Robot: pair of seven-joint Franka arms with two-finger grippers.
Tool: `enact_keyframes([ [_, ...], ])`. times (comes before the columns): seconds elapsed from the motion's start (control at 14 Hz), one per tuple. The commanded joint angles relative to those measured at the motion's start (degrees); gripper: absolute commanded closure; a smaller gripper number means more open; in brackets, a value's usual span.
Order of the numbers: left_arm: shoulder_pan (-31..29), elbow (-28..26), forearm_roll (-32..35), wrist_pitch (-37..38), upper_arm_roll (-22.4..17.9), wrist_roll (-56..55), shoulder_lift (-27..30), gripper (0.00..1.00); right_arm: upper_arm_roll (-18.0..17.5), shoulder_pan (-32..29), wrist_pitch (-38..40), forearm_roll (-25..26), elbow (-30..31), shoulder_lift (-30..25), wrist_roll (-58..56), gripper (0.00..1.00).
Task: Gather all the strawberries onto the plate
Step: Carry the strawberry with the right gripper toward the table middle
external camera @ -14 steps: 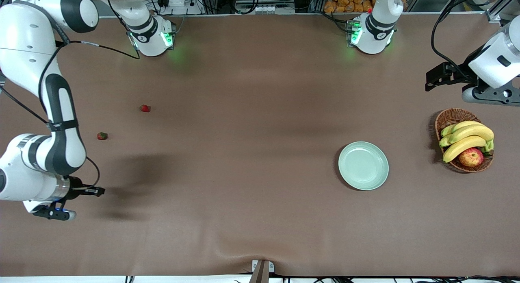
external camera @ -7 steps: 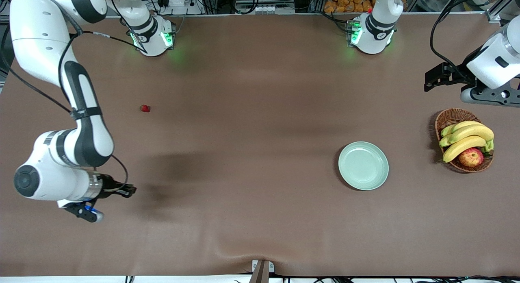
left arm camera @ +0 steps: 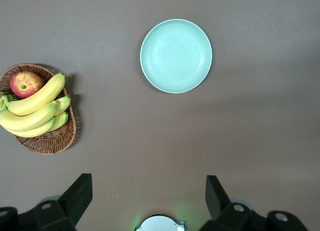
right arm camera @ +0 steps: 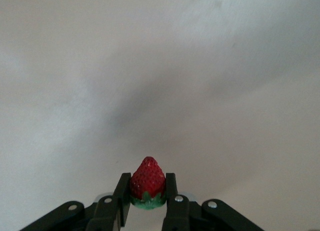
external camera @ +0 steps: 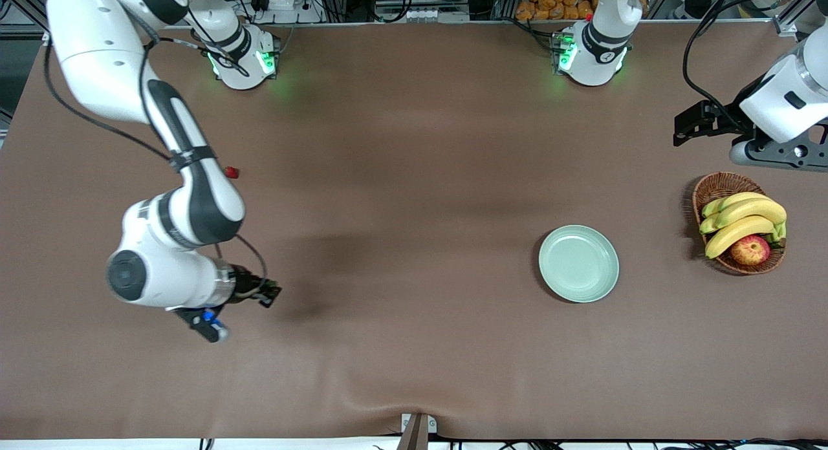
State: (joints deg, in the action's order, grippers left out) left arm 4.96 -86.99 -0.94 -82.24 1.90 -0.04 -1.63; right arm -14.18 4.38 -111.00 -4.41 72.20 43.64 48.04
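Observation:
A red strawberry [right arm camera: 147,180] with a green leafy top is pinched between the fingers of my right gripper [right arm camera: 147,183], which is shut on it. That gripper [external camera: 268,295] hangs over bare table toward the right arm's end. A second strawberry [external camera: 231,172] lies on the table, in view at the edge of the right forearm. The pale mint-green plate [external camera: 579,264] sits empty toward the left arm's end and also shows in the left wrist view [left arm camera: 176,56]. My left gripper [external camera: 687,123] waits open with nothing in it [left arm camera: 147,191], high beside the basket.
A brown wicker basket [external camera: 717,185] with bananas [external camera: 744,220] and a red-yellow apple [external camera: 750,249] stands beside the plate at the left arm's end; the same basket [left arm camera: 50,141] shows in the left wrist view. Brown cloth covers the table between the right gripper and the plate.
The right arm has swung toward the middle of the table with the strawberry in its gripper. Its forearm now comes right up to a strawberry that is still in view. The left arm barely moved.

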Motion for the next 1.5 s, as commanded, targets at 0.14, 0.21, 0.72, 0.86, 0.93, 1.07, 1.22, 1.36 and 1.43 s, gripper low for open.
enact_keyframes([
  [0.14,0.1,0.2,-0.5,-0.3,0.0,-0.1,0.0,0.00,0.3,7.7,-0.2,0.4,0.4,-0.7,14.5,0.91],
  [0.21,0.1,0.3,-0.5,-0.2,0.0,-0.1,0.0,0.00,0.4,9.7,-1.3,0.5,0.4,-0.4,16.8,0.91],
  [0.72,0.1,0.3,-0.5,-0.3,0.0,-0.1,0.0,0.00,0.8,19.2,-5.9,0.6,1.6,0.1,29.8,0.91],
  [0.86,0.1,0.2,-0.5,-0.3,0.0,-0.1,-0.2,0.00,0.8,20.4,-7.5,0.6,4.1,0.1,30.8,0.91],
  [0.93,0.1,0.2,-0.5,-0.3,0.0,-0.1,-0.2,0.00,0.7,20.8,-9.4,0.6,5.7,0.2,31.5,0.91],
  [1.07,0.2,0.2,-0.5,-0.3,0.0,-0.1,-0.4,0.00,0.8,22.9,-15.5,0.6,8.4,1.2,33.8,0.91],
  [1.22,0.2,0.2,-0.5,-0.3,0.0,-0.1,-0.5,0.00,0.8,23.9,-17.5,0.6,9.2,1.9,34.4,0.91],
  [1.36,0.2,0.2,-0.5,-0.3,0.0,-0.1,-0.6,0.00,0.8,25.3,-17.8,0.6,9.3,2.7,35.5,0.91],
  [1.43,0.2,0.2,-0.5,-0.3,0.1,-0.1,-0.6,0.00,0.9,25.8,-18.0,0.7,9.3,3.2,36.0,0.91],
])
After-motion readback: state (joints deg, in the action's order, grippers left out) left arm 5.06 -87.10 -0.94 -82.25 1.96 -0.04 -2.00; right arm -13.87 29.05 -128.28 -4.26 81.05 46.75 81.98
